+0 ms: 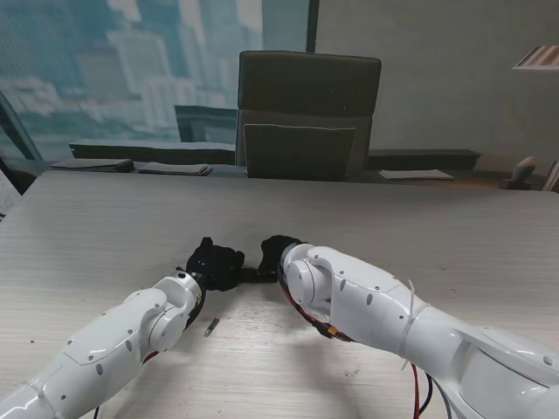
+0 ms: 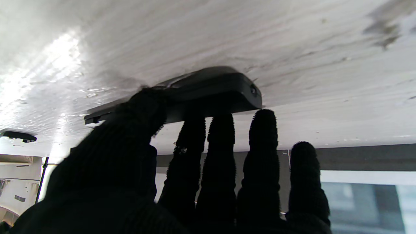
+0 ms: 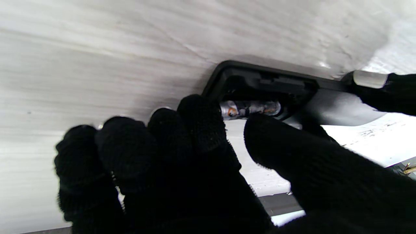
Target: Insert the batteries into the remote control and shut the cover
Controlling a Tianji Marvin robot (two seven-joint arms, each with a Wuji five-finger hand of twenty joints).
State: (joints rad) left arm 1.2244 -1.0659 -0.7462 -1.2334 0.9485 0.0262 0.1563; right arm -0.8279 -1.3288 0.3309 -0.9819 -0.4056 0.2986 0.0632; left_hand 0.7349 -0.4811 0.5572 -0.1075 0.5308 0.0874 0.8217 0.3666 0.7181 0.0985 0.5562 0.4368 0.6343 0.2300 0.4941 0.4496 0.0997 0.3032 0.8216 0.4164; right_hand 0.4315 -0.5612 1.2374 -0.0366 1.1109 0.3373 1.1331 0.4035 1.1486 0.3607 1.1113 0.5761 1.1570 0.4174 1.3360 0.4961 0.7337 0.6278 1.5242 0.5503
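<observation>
The black remote control (image 1: pixel 251 273) lies mid-table between my two gloved hands, mostly hidden in the stand view. My left hand (image 1: pixel 215 263) is shut on it, thumb and fingers (image 2: pixel 218 136) pressed along its body (image 2: pixel 214 85). In the right wrist view the remote's (image 3: pixel 260 79) battery compartment is uncovered, and a silver battery (image 3: pixel 248 108) with orange print lies in it. My right hand (image 1: pixel 278 251) pinches that battery between forefinger (image 3: pixel 201 120) and thumb (image 3: pixel 276 139). A second battery (image 1: pixel 210 326) lies loose on the table, nearer to me beside my left forearm. I cannot make out the cover.
The pale wood-grain table (image 1: pixel 437 253) stretches wide on both sides of the hands. At its far edge stand a dark office chair (image 1: pixel 307 113), flat dark folders (image 1: pixel 131 165) to the left and a sheet of paper (image 1: pixel 417 175) to the right.
</observation>
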